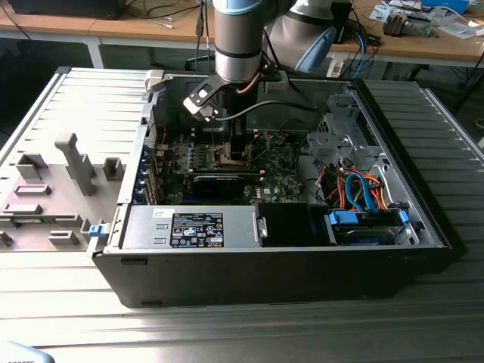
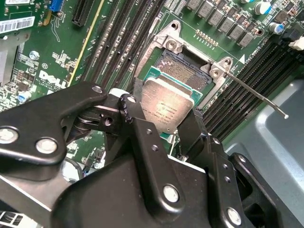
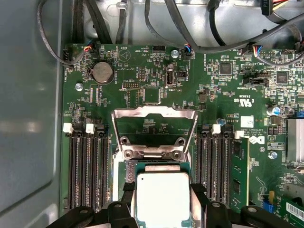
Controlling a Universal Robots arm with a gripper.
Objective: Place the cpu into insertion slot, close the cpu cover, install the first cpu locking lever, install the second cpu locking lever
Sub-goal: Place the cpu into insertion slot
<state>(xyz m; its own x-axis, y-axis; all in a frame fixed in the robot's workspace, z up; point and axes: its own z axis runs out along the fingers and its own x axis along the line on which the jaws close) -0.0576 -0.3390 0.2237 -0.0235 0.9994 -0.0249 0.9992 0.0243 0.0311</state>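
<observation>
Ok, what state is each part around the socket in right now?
Small silver-tan square cpu: gripped by the jaws, over the slot.
Dark-centred square insertion slot: uncovered.
Silver-grey metal frame cpu cover: swung open.
Thin silver wire lever: unlatched.
Black computer case: side open.

The place is a robotics lab or electronics workshop: an open computer case lies on a ribbed metal tabletop under an industrial robot arm. Beyond the tabletop's far edge, wooden benches carry cables and loose parts.

Small print on the cpu and circuit board
</observation>
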